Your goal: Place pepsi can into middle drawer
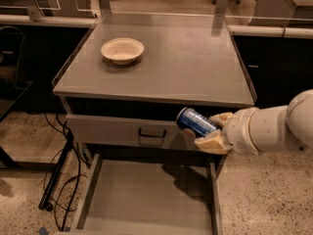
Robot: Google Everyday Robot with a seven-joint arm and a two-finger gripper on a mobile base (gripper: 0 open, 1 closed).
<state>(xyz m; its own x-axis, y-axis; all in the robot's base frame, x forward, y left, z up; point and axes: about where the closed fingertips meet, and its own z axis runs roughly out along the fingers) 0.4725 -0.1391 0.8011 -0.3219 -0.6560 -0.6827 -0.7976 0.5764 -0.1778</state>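
My gripper [206, 131] comes in from the right on a white arm and is shut on the pepsi can [194, 122], a blue can held tilted on its side. The cream fingers [213, 143] clasp its right end. The can hangs in front of the cabinet's right side, just below the top's front edge. It is above the right part of the open middle drawer [146, 199], which is pulled out at the bottom of the view and shows a flat grey floor. The can's shadow falls on that floor.
A cream round bowl [122, 50] sits on the grey cabinet top [195, 67] at the back left. A grey drawer front with a dark loop handle [152, 133] is left of the can. Cables and a stand leg [57, 175] lie on the speckled floor at left.
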